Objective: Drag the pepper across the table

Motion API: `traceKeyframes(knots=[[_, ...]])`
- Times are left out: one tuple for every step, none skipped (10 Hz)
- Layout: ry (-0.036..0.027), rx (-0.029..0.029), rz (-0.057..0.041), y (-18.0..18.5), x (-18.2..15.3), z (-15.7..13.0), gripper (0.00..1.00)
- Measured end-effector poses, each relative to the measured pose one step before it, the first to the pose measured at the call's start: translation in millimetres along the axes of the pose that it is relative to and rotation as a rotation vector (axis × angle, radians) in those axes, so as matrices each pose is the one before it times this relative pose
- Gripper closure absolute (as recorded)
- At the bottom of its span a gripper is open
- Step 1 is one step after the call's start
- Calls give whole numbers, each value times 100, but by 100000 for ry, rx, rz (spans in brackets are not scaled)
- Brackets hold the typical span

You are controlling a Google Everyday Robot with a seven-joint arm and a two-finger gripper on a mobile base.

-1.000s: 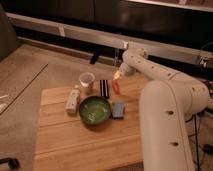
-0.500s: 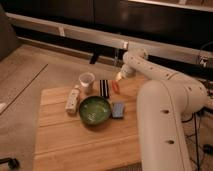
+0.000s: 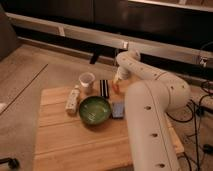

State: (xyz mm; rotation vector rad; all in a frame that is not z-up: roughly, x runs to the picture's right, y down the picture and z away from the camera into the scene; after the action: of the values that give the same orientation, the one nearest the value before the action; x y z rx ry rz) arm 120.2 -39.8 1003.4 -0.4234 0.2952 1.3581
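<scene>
The small orange-red pepper (image 3: 116, 87) lies on the far part of the light wooden table (image 3: 75, 145), just right of the black block. My gripper (image 3: 117, 80) points down at the end of the white arm (image 3: 150, 110), right above the pepper but still a few centimetres over it. The arm reaches from the front right over the table's right side and hides part of it.
A black rectangular block (image 3: 104, 88) lies left of the pepper. A white cup (image 3: 87, 80) and a small bottle (image 3: 73, 99) stand at the far left. A green bowl (image 3: 94, 110) sits mid-table with a blue sponge pad (image 3: 118, 109) to its right.
</scene>
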Motion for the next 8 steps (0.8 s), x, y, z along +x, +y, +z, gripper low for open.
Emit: traceKeyframes(knots=[[2617,-280,-263,479,451,938,35],[2688,130,-257,293,399,937,35],[2136,-133,-23,209,309,723,35],[1752,-673,-92,392,182,675,35],[1071,-553,-896,535,-86,518,36],[1102,-116,-1215,460,-61,532,43],[441,44,-646,162,-114,237,51],[479,-114,-556,182,-170,197,63]])
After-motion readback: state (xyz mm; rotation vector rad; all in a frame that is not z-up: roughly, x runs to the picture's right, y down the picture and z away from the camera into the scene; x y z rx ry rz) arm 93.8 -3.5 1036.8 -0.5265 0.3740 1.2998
